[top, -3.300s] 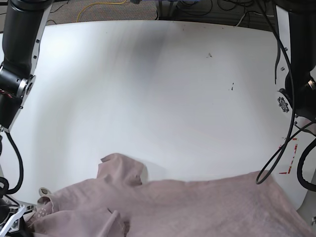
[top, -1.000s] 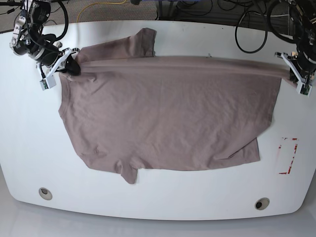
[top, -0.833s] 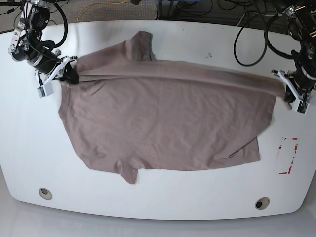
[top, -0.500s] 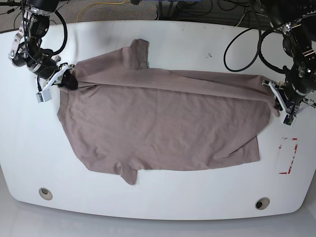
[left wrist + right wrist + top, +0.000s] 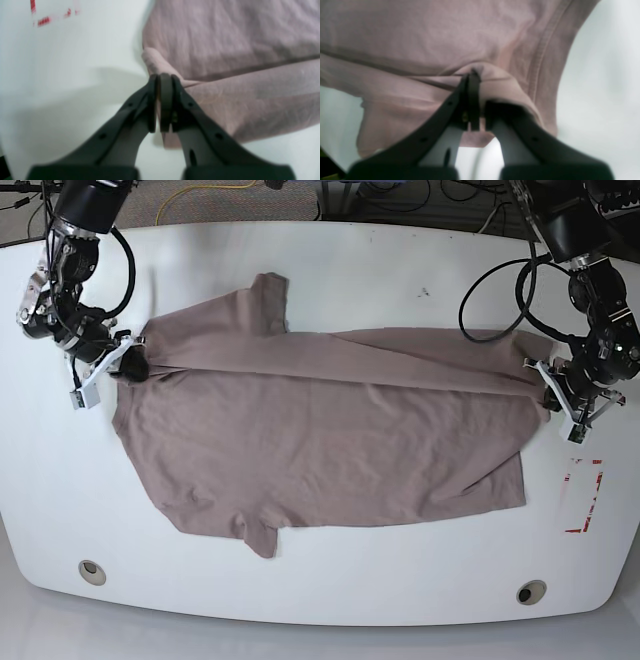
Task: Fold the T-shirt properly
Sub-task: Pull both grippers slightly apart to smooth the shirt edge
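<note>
T-shirt: the large, plain, dusty mauve-brown soft cotton T-shirt (image 5: 330,440) lies spread on the white, smooth, rounded desk (image 5: 330,270), across the middle of the base view; one short sleeve points to the upper left of centre, the other to the bottom, left of centre.

Fold: a long strip of the cloth is turned over along the upper edge of the shirt; it runs from the left side of the base view to the right side and lies on top of the flat body.

Left tool: the black two-fingered left tool (image 5: 160,82) is at the right end of this strip, at the middle right of the base view (image 5: 552,393). In the left wrist view its fingers are pressed together, with a small bunch of the mauve cloth pinched between them.

Right tool: the black right tool (image 5: 473,75) is at the left end of the strip, at the left edge of the base view (image 5: 128,366). Its fingers are closed with almost no gap, and a raised pinch of cloth sits at the tips; a stitched hem runs just to the right of it in the right wrist view.

Desk marks: a red-and-white printed marking (image 5: 582,495) is on the desk at the lower right, just beside the shirt's edge and apart from it. Two small round grey holes (image 5: 92,568) are near the bottom edge of the desk.
</note>
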### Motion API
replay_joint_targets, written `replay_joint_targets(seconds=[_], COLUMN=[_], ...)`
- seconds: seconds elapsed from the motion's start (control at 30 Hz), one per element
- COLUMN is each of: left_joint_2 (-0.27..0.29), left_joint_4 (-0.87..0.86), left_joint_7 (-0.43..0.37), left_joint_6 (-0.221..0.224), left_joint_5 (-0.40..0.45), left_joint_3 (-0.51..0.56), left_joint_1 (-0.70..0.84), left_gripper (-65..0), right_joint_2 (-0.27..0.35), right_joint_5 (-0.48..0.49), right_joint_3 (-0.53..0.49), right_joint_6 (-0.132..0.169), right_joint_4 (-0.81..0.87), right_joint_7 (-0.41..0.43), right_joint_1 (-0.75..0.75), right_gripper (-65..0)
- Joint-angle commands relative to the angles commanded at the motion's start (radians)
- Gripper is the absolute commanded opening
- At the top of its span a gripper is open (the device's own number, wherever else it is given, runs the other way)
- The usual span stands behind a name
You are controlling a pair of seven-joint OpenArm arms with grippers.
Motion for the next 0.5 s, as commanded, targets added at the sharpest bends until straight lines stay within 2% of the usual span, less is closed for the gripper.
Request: replay_joint_targets(seconds=[0.27,0.5], left_joint_2=[-0.011,-0.011], left_joint_4=[-0.044,-0.066], left_joint_7=[-0.034,-0.044], left_joint_6=[0.0,0.0], left_joint_5=[0.0,0.0], left_joint_3=[0.0,0.0], left_joint_1=[0.0,-0.002], left_gripper=[-65.0,-65.0], right_joint_2=[-0.02,-0.02], right_joint_5=[-0.103,-0.101], right_joint_3=[0.003,0.003], right_joint_6=[0.0,0.0], right_joint_4=[0.0,0.0], right_joint_7=[0.0,0.0], right_joint_1=[0.04,0.068], right_gripper=[-64.8,-64.8])
